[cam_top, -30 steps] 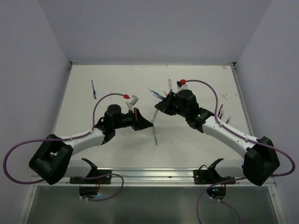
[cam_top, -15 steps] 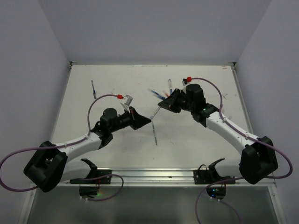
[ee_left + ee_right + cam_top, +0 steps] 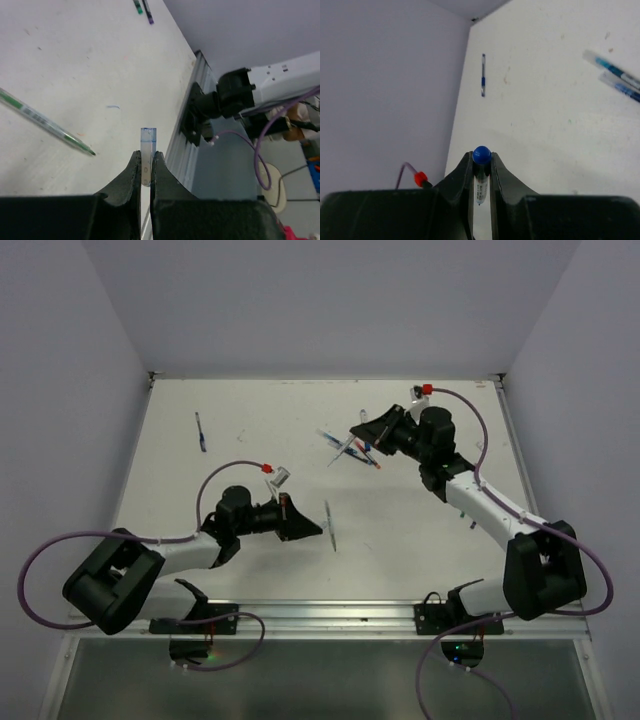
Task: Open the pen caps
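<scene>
My left gripper (image 3: pixel 145 156) was clamped on a clear, blue-tinted pen cap (image 3: pixel 148 142), low over the desk (image 3: pixel 60 60). My right gripper (image 3: pixel 481 158) pinched a blue-ended pen (image 3: pixel 481 186). A green pen (image 3: pixel 47 122) lay near the cap. Both arms had pulled apart since earlier.

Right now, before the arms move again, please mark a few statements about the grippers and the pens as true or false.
1. The left gripper is shut on a small clear cap. True.
2. The right gripper is open and empty. False: it is shut on a pen with a round blue end.
3. A green pen lies on the table, held by no gripper. True.
4. The two grippers touch each other. False: they are well apart in the top view.
</scene>
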`<state>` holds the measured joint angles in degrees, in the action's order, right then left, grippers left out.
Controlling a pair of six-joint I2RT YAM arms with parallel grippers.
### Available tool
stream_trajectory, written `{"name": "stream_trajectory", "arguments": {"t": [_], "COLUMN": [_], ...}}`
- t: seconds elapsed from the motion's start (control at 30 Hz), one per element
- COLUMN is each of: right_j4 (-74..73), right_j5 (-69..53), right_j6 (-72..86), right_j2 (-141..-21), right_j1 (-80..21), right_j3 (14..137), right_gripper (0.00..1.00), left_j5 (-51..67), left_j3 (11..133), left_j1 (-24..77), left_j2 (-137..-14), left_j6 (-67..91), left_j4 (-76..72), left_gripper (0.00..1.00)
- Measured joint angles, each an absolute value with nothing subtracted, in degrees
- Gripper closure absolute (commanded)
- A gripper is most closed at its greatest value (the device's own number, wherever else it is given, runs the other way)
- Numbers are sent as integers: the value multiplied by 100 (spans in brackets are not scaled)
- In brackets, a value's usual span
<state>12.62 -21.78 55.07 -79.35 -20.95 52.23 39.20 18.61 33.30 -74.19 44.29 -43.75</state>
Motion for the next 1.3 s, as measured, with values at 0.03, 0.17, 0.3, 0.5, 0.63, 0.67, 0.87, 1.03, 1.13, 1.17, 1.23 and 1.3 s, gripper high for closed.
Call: {"name": "stream_trajectory", "arguments": {"t": [0.03, 0.17, 0.3, 0.5, 0.63, 0.67, 0.87, 1.03, 1.13, 1.17, 1.23, 1.3], "right_j4": [1559, 2185, 1619, -530, -1813, -1988, -2668, -2696, -2685, -2683, -2665, -2650], "right_j5": [-2206, -2355, -2329, -2043, -1870, -1852, -1745, -1717, -1702, -1699, -1671, -1610], "right_j6": [5516, 5527, 5205, 4101, 3291, 3173, 2696, 2578, 2550, 2545, 2543, 2543], "right_j2": [-7953, -7948, -7957, -8195, -8552, -8606, -8729, -9045, -9255, -9334, -9461, -9529], "right_j1": [-2014, -2023, -2062, -2099, -2355, -2432, -2786, -2969, -3068, -3098, -3140, -3151], "right_j3": [5207, 5199, 5347, 6322, 6768, 6772, 6420, 6313, 6265, 6261, 6259, 6259], "right_gripper": [100, 100, 100, 100, 100, 100, 100, 100, 100, 100, 100, 100], "left_j5": [4143, 4560, 3865, 878, -600, -880, -1933, -2375, -2469, -2475, -2477, -2458], "left_j3": [1734, 1581, 1992, 2808, 2823, 2812, 2628, 2628, 2628, 2626, 2596, 2508], "left_j1": [3343, 3345, 3350, 3350, 3343, 3345, 3345, 3345, 3345, 3345, 3343, 3343], "left_j2": [-7516, -7537, -7030, -6346, -6267, -6261, -5815, -5714, -5833, -5883, -5951, -5953], "left_j6": [4567, 4775, 4311, 4141, 4405, 4477, 4762, 4897, 4932, 4950, 4998, 5004], "left_j4": [-4541, -4858, -3487, -755, 521, 784, 1699, 2029, 2235, 2272, 2320, 2320], "left_gripper": [100, 100, 100, 100, 100, 100, 100, 100, 100, 100, 100, 100]}}
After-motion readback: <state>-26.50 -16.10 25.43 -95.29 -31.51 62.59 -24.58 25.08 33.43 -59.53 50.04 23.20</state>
